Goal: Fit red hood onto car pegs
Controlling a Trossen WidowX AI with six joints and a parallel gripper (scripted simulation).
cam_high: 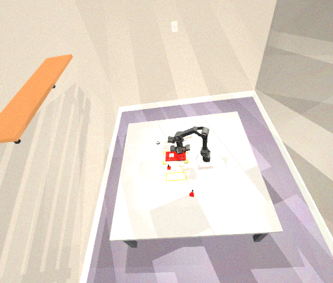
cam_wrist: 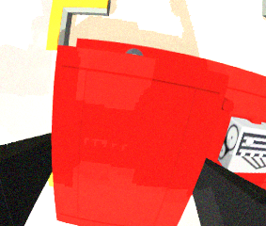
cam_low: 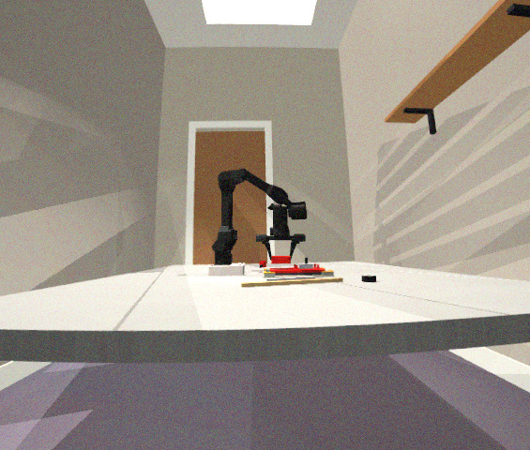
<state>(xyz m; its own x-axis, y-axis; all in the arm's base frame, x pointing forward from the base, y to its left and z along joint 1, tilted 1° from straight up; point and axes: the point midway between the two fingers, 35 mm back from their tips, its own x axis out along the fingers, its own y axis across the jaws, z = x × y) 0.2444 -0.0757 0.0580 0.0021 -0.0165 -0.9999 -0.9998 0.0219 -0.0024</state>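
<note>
The red hood (cam_wrist: 127, 145) (cam_low: 280, 259) fills the middle of the wrist view, flat roof up. My gripper (cam_wrist: 127, 153) (cam_low: 280, 255) (cam_high: 178, 150) is shut on the hood, with one black finger on each side of it. In the exterior view the hood sits just over the left end of the red car chassis (cam_low: 301, 269) (cam_high: 174, 156) (cam_wrist: 248, 90); I cannot tell whether they touch. The grey engine block (cam_wrist: 253, 146) (cam_low: 308, 265) shows to the right of the hood on the deck. A yellow jig corner (cam_wrist: 76, 8) shows beyond the hood. The pegs are hidden.
A yellow outlined rectangle (cam_high: 175, 176) lies in front of the jig, with small red pieces (cam_high: 168, 167) (cam_high: 191, 193) nearby. A small black wheel (cam_low: 369, 277) (cam_high: 158, 142) lies apart. The arm's white base block (cam_high: 205, 165) (cam_low: 226, 269) stands beside the jig. A thin wooden strip (cam_low: 291, 281) lies before the car.
</note>
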